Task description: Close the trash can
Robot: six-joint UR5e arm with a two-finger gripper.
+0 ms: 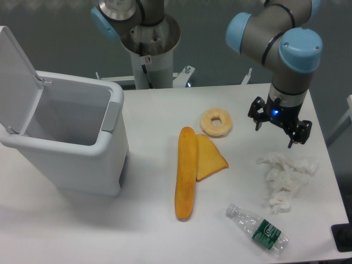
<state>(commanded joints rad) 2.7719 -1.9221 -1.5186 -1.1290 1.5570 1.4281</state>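
Over the right side of the table (154,110) my fingers (278,126) hang spread apart with nothing between them, pointing down above the bare white surface. A small blue light glows on my wrist just above them.

Far across from me, at the left edge, stands the trash can (71,159), a boxy light-grey bin with rounded corners. Its lid (16,77) is swung up and back on the far-left side, standing nearly upright, so the inside is open to view. A grey latch tab (111,116) sits on the rim of the side facing the middle of the table. The bin and I are well apart.

Between us lie a long orange bread-like loaf (186,173) and, touching its right side, a flat orange wedge (209,158). Just beyond the wedge sits a pale ring-shaped doughnut (215,122). Below my fingers, toward the front, is a crumpled white tissue (285,176), and nearer the front edge a clear plastic bottle (258,228) with a green label lies on its side.
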